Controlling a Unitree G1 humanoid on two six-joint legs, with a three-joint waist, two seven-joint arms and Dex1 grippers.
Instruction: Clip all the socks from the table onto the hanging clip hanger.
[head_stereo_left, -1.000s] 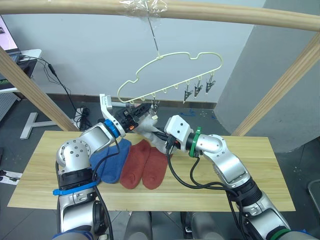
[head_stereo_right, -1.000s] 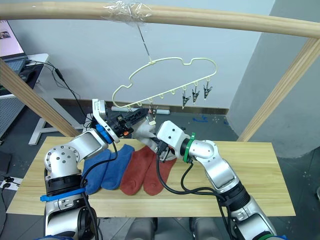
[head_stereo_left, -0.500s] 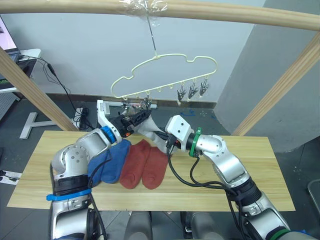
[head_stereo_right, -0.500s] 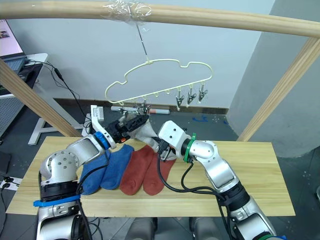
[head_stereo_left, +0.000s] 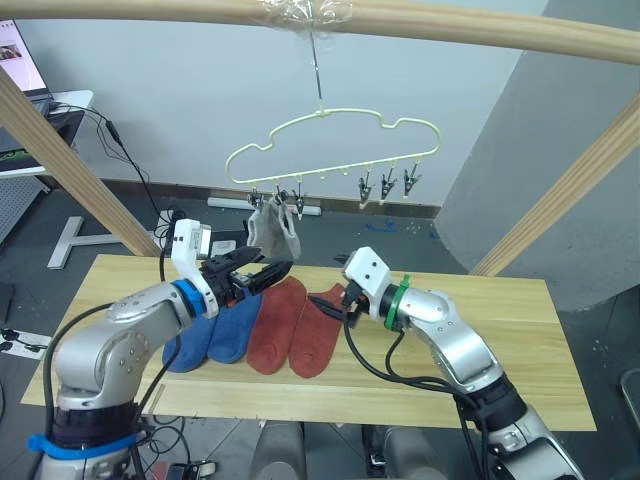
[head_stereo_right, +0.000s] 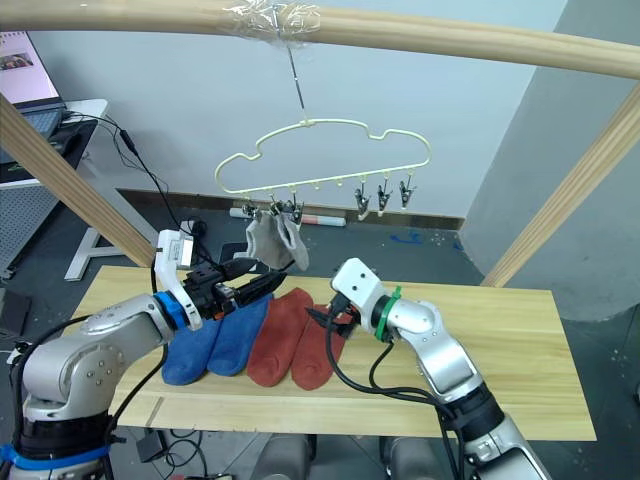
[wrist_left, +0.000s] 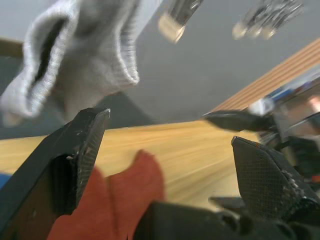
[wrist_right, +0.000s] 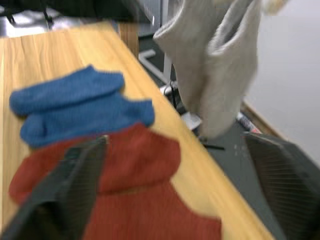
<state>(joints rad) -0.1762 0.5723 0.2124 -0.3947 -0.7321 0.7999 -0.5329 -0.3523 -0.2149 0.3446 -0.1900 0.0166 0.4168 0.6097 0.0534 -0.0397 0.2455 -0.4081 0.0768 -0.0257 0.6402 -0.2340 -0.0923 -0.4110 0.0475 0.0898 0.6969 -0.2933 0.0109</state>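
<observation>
Socks hang and lie in two places in the head views: two light grey socks (head_stereo_left: 272, 232) dangle side by side from the leftmost clips of the pale-yellow clip hanger (head_stereo_left: 335, 150), whose hook hangs from the round wooden rail (head_stereo_left: 420, 22) overhead, while three dark clips (head_stereo_left: 386, 184) toward its right end hang bare. On the table (head_stereo_left: 520, 370) two blue socks (head_stereo_left: 218, 327) lie next to two rust-red socks (head_stereo_left: 296, 330), all four side by side and touching their neighbours. The left gripper (head_stereo_left: 262, 273) is held above the blue socks and below the grey pair, its fingers parted and holding nothing. The right gripper (head_stereo_left: 335, 305) sits over the upper edge of the right-hand red sock with its black fingers spread, gripping nothing. In the left wrist view the two black fingers (wrist_left: 75, 150) stand wide apart; the grey socks (wrist_left: 80, 60) hang beyond them, red sock fabric (wrist_left: 125, 195) lies on the tabletop between them, and the other gripper (wrist_left: 245, 121) shows near the far finger. In the right wrist view the fingers (wrist_right: 70, 185) are likewise well apart; the grey pair (wrist_right: 215, 65) hangs ahead, with the blue socks (wrist_right: 80, 110) and the red socks (wrist_right: 135, 200) lying on the wood beneath.
</observation>
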